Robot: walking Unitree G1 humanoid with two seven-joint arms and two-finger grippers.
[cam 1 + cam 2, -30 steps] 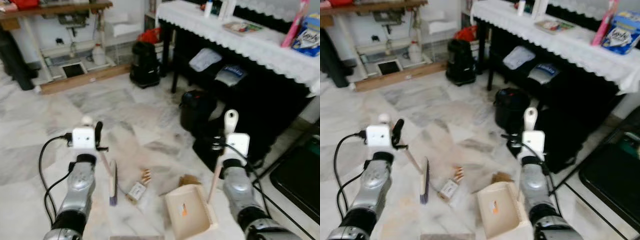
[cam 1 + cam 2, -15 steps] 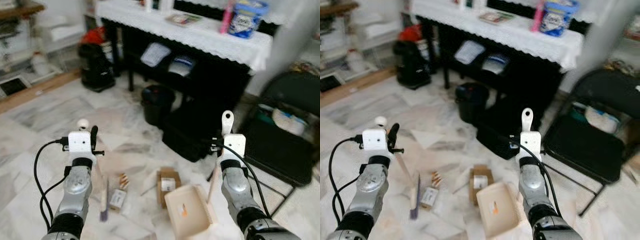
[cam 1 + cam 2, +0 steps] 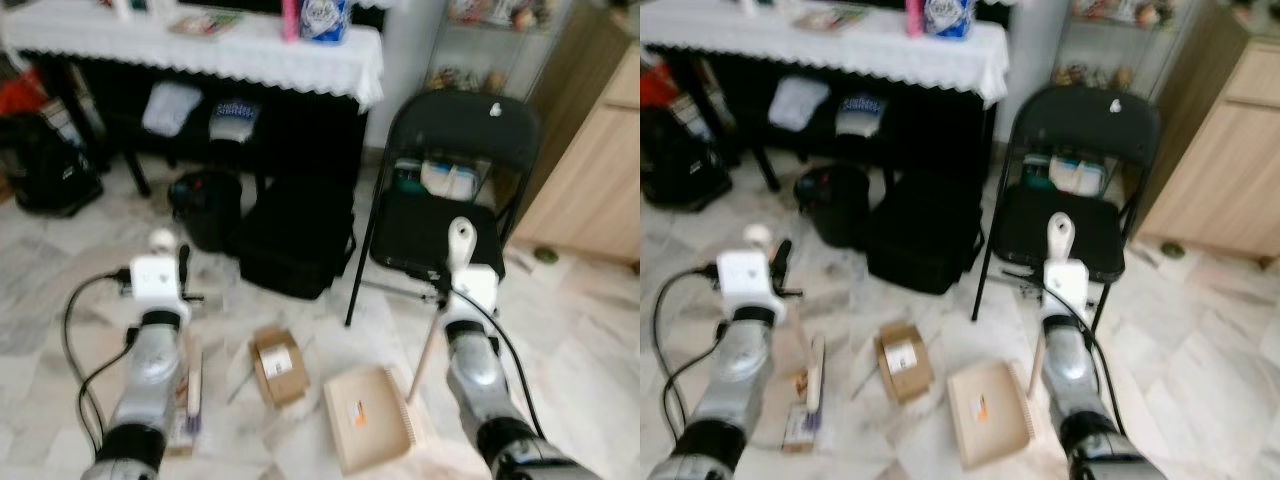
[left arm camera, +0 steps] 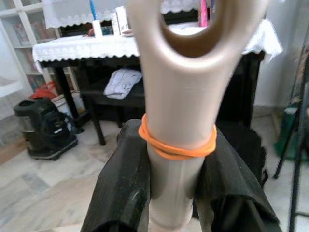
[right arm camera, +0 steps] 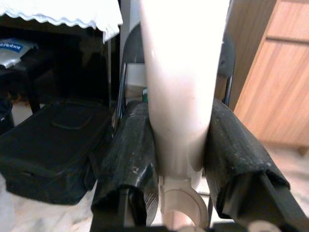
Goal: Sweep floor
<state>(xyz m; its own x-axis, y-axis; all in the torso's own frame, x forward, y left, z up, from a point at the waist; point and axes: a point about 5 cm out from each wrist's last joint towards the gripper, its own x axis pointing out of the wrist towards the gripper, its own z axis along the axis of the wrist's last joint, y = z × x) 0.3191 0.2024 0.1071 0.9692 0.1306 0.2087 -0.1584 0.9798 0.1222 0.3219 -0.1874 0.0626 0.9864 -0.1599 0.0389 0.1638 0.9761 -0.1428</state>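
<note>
My left gripper (image 4: 178, 193) is shut on the beige handle of a hand brush (image 3: 190, 385), with an orange rubber band around the handle just above the fingers. The brush head hangs low over the marble floor, beside a small flat packet (image 3: 178, 440). My right gripper (image 5: 181, 169) is shut on the pale handle of a beige dustpan (image 3: 368, 430), whose tray hangs just above the floor between my arms. A small brown cardboard box (image 3: 277, 363) lies on the floor left of the dustpan.
A black folding chair (image 3: 455, 150) stands ahead on the right, with a wooden cabinet (image 3: 590, 150) beyond it. A black bag (image 3: 295, 245) and a black bin (image 3: 205, 205) sit under a table with a white lace cloth (image 3: 200, 45). A black vacuum (image 3: 40, 165) is far left.
The camera has swung to the right, bringing the folding chair and cabinet into view. Both grippers keep their hold on the brush and the dustpan.
</note>
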